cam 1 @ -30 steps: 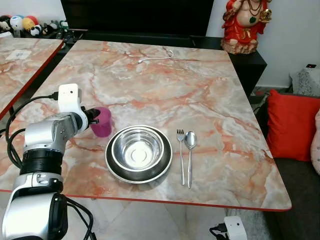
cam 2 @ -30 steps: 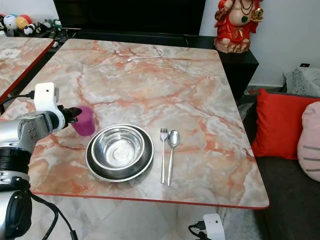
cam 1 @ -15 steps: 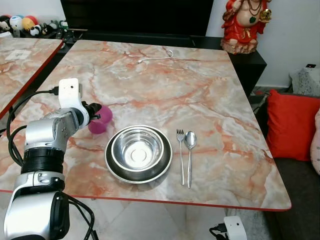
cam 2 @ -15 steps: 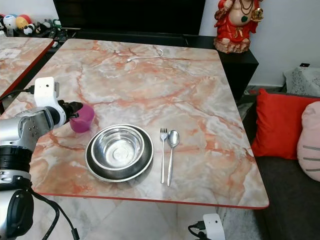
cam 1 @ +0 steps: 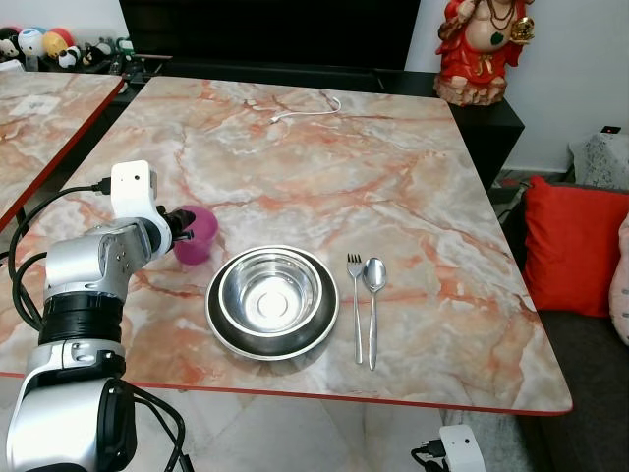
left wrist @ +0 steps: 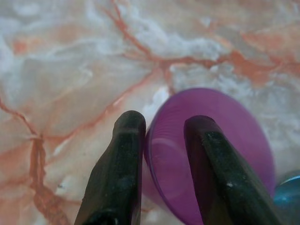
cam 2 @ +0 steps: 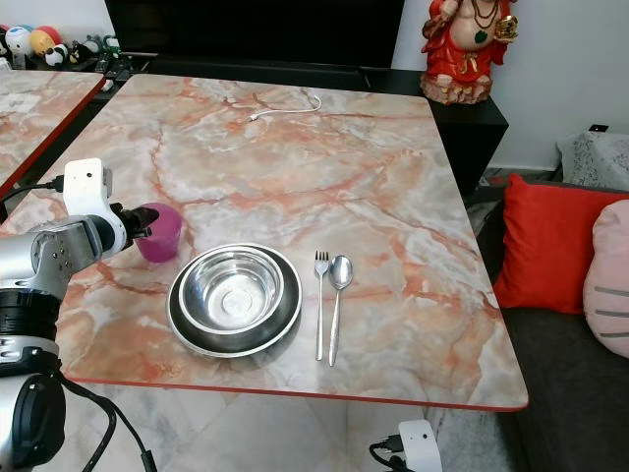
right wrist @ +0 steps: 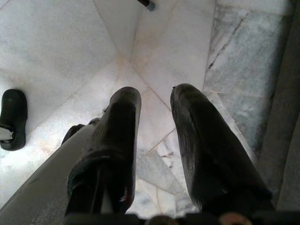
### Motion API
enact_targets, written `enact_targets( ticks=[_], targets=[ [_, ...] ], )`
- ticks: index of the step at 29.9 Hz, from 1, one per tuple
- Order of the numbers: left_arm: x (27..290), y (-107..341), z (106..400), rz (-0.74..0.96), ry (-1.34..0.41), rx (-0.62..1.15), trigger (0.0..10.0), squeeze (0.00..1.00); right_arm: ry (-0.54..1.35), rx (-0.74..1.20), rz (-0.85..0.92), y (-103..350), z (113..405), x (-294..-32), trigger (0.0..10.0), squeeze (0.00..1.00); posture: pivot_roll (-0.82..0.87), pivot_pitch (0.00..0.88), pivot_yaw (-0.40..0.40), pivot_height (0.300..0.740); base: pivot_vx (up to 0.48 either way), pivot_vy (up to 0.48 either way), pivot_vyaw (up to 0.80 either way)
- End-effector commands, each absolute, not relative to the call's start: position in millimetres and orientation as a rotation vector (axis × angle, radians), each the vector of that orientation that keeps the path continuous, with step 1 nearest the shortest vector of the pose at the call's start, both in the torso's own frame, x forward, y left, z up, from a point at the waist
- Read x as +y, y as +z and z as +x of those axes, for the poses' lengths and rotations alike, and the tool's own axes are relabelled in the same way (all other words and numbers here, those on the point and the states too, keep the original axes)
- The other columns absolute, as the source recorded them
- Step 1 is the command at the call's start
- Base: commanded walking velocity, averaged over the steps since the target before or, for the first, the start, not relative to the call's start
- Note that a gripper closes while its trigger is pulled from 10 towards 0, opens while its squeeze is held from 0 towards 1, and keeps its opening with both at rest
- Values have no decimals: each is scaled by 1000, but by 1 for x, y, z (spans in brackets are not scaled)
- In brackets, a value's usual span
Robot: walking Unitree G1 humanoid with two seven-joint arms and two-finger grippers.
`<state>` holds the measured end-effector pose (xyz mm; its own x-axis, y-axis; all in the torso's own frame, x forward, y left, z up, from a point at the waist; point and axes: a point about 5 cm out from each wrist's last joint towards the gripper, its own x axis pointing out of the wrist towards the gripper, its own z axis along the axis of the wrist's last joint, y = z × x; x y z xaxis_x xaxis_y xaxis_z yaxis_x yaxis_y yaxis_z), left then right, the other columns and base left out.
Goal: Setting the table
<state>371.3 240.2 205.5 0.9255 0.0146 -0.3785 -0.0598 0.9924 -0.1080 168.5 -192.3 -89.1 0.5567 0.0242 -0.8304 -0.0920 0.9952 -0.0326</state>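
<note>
A purple cup (cam 1: 198, 235) stands on the marble table (cam 1: 324, 167), left of a steel bowl (cam 1: 272, 296) nested in a dark plate (cam 1: 222, 329). A fork (cam 1: 356, 305) and a spoon (cam 1: 373, 295) lie side by side right of the bowl. My left gripper (cam 1: 181, 225) is at the cup's rim. In the left wrist view one finger (left wrist: 119, 168) is outside the purple cup (left wrist: 220, 131) and the other inside, shut on its wall. My right gripper (right wrist: 154, 101) hangs over the floor, fingers apart.
A white cable (cam 1: 307, 111) lies at the table's far side. A red figurine (cam 1: 482, 49) stands on a dark cabinet behind. A second marble table (cam 1: 39, 118) is to the left, a red cushion (cam 1: 575, 246) to the right.
The purple cup was tilted half a second ago and now stands nearly upright on the table. My left gripper has shifted slightly with it.
</note>
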Motion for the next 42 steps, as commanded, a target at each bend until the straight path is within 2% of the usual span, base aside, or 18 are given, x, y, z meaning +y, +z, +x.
enact_targets(
  ticks=[1, 9, 14, 25, 26, 27, 30, 32, 37, 42],
  targets=[
    [240, 202, 369, -123, 35, 402, 10000, 0, 69, 995, -88, -90, 164, -196, 10000, 0, 151, 66, -82, 740, 0, 0, 0],
    [239, 204, 369, -119, 35, 385, 10000, 0, 70, 995, -90, -90, 164, -197, 10000, 0, 151, 66, -85, 740, 0, 0, 0],
    [236, 219, 370, -58, 32, 307, 10000, 0, 69, 995, -90, -90, 164, -197, 10000, 0, 151, 65, -85, 740, 0, 0, 0],
    [238, 231, 368, -54, 39, 240, 10000, 0, 67, 993, -83, -90, 165, -196, 10000, 0, 149, 66, -81, 740, 0, 0, 0],
    [238, 238, 368, -39, 34, 185, 10000, 0, 66, 993, -83, -90, 164, -196, 10000, 0, 149, 66, -81, 740, 0, 0, 0],
    [236, 255, 365, 2, 14, 34, 10000, 0, 64, 993, -81, -90, 164, -196, 10000, 0, 149, 66, -81, 740, 0, 0, 0],
    [229, 276, 357, 64, -29, -154, 10000, 0, 63, 993, -81, -90, 164, -196, 10000, 0, 148, 62, -81, 740, 0, 0, 0],
    [218, 280, 345, 263, -54, -283, 10000, 0, 61, 993, -80, -90, 164, -196, 10000, 0, 149, 55, -77, 740, 0, 0, 0],
    [189, 260, 320, 302, -169, -379, 10000, 0, 57, 993, -77, -91, 163, -196, 10000, 0, 143, 39, -70, 740, 0, 0, 0],
    [179, 241, 304, 247, -206, -393, 10000, 0, 37, 991, -64, -91, 162, -196, 10000, 0, 135, 18, -57, 740, 0, 0, 0]
  ],
)
